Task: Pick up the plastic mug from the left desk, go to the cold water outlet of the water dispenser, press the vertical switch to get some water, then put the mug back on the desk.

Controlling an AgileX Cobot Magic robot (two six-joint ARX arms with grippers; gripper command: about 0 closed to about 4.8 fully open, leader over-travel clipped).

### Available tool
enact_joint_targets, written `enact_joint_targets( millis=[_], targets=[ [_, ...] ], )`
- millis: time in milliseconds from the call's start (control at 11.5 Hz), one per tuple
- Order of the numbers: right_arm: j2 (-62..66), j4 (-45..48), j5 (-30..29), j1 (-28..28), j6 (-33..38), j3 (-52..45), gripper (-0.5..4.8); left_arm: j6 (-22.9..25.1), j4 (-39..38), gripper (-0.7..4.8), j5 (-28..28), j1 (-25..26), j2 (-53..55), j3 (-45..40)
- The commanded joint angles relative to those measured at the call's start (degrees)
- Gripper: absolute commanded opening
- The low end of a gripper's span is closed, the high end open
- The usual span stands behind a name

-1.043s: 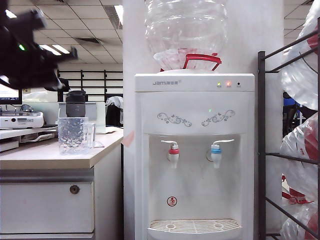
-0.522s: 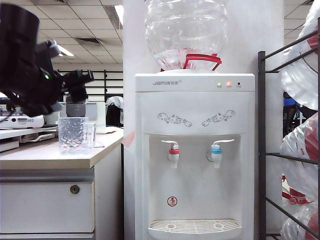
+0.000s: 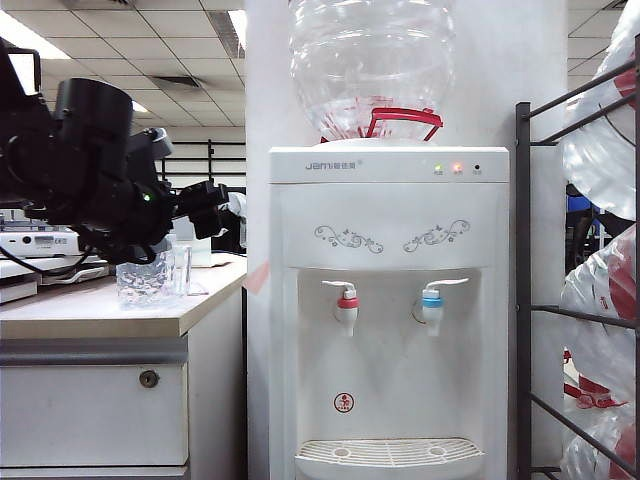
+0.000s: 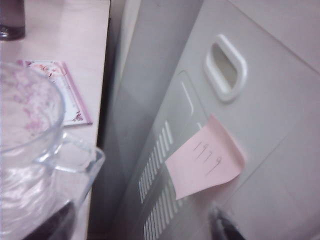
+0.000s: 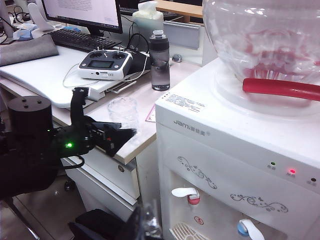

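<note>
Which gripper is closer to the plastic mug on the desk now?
Left. The left gripper, open, is just above and beside the plastic mug. The right gripper, shut, hangs in front of the water dispenser, away from the mug.

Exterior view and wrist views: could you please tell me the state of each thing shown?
plastic mug, upright on left desk, not held.
left gripper, jaws open beside the mug.
right gripper, shut, empty, facing the water dispenser.
cold water outlet, not running.
red indicator light, lit.
grey bottle, lid on.
</note>
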Motion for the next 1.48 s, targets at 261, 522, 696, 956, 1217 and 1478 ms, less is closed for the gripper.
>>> enact_joint_targets(
  millis=[261, 522, 696, 956, 1217, 1478],
  targets=[
    [-0.09, 1.01, -0.04, 0.07, -0.15, 0.39, -0.05, 1.55, 1.14, 3.54, -0.68, -0.13, 6.54, 6.6],
    [-0.09, 1.01, -0.04, 0.07, -0.15, 0.39, -0.05, 1.55, 0.37, 3.54, -6.27, -0.11, 10.49, 10.73],
    [-0.07, 0.94, -0.07, 0.04, -0.15, 0.39, -0.05, 1.53, 0.37, 3.54, -6.64, -0.11, 12.11, 12.59],
    [-0.07, 0.92, -0.26, 0.07, -0.15, 0.39, -0.05, 1.53, 0.35, 3.53, -6.6, -0.11, 13.42, 14.75],
    [-0.07, 0.79, -0.28, 0.07, -0.15, 0.39, -0.05, 1.55, 0.31, 3.54, -7.1, -0.09, 15.15, 16.17],
    [-0.07, 0.57, -0.28, 0.07, -0.15, 0.39, -0.05, 1.6, -0.74, 3.53, -8.61, -0.09, 16.94, 19.04]
  ],
)
